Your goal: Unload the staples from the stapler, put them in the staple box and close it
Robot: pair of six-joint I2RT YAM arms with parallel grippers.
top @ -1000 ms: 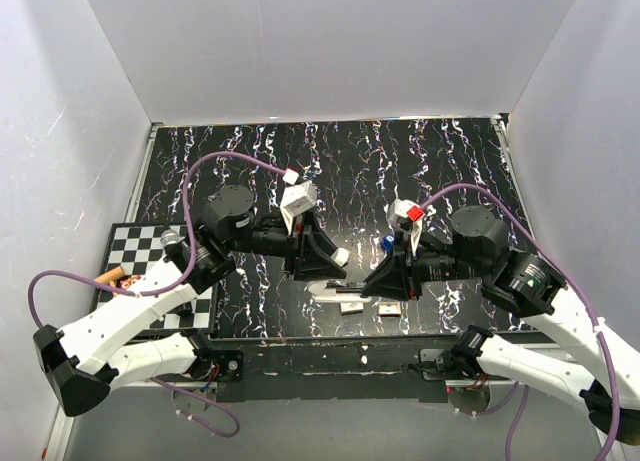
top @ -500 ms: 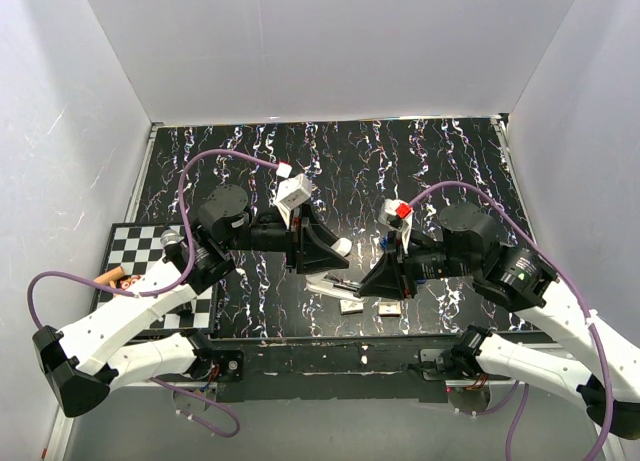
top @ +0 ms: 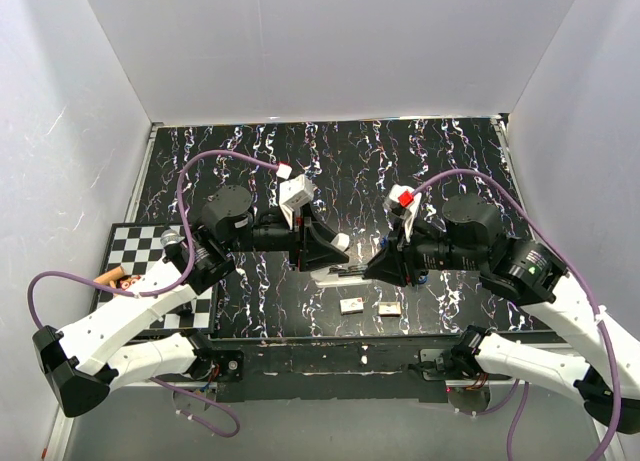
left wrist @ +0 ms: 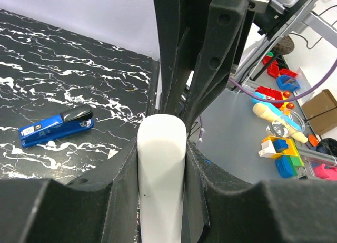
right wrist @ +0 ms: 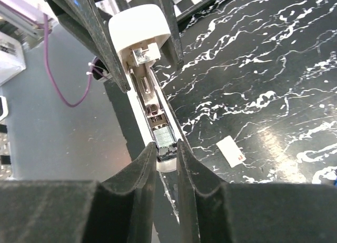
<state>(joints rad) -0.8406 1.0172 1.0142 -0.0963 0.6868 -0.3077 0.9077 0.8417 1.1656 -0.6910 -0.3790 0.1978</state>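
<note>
Top external view, left of centre: the left gripper point(top: 336, 249) is clamped narrow on the rear of the white stapler point(left wrist: 161, 169), apparently holding it raised above the table point(top: 250, 151). Just right of it, the right gripper point(top: 376, 268) pinches the front end of the open magazine point(right wrist: 149, 103), jaws narrow. Two small staple boxes point(top: 351, 305) lie at lower centre, on the table. Step in hand, by judgement: emptying the magazine. A grey block point(right wrist: 164, 138) inside is likely staples. The next move calls for a steady left hold while the right gripper draws or tips them out.
</note>
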